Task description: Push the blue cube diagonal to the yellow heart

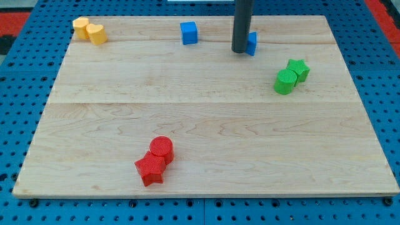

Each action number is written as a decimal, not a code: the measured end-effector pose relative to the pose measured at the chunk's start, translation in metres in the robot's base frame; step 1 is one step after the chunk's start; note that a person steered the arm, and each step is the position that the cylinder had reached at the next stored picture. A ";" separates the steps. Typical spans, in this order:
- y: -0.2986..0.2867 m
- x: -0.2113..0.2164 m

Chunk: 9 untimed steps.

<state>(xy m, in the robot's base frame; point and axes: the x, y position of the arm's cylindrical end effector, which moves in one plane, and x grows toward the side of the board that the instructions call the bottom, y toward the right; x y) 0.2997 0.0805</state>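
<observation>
The blue cube (189, 32) sits near the top edge of the wooden desk (206, 131), left of centre, standing alone with bare wood all around it. My tip (240, 50) rests well to its right, touching a second blue block (252, 43) that the rod half hides, so I cannot make out its shape. My tool is a plain rod with nothing to open or close; it clamps on nothing.

Two yellow blocks occupy the top-left corner, touching each other: the left yellow block (80, 26) and the right yellow block (96, 34). I cannot say for sure which is the heart; the nearer one looks the more lobed.

Towards the view's right, a green star (299, 69) and a green cylinder (285, 81) sit together. Near the bottom, a red cylinder (161, 149) leans against a red star (150, 169).

By my reading, the task is barely begun, if at all. The cube lies well apart from the yellow pair, roughly level with them rather than diagonal. What is left, I judge, is to bring my tip round to the cube's right side and push it leftwards until it settles off a corner of the heart, without knocking the yellow pair.
</observation>
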 end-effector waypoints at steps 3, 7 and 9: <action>0.048 0.011; -0.151 -0.046; -0.184 0.002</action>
<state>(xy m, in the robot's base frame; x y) 0.3018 -0.1036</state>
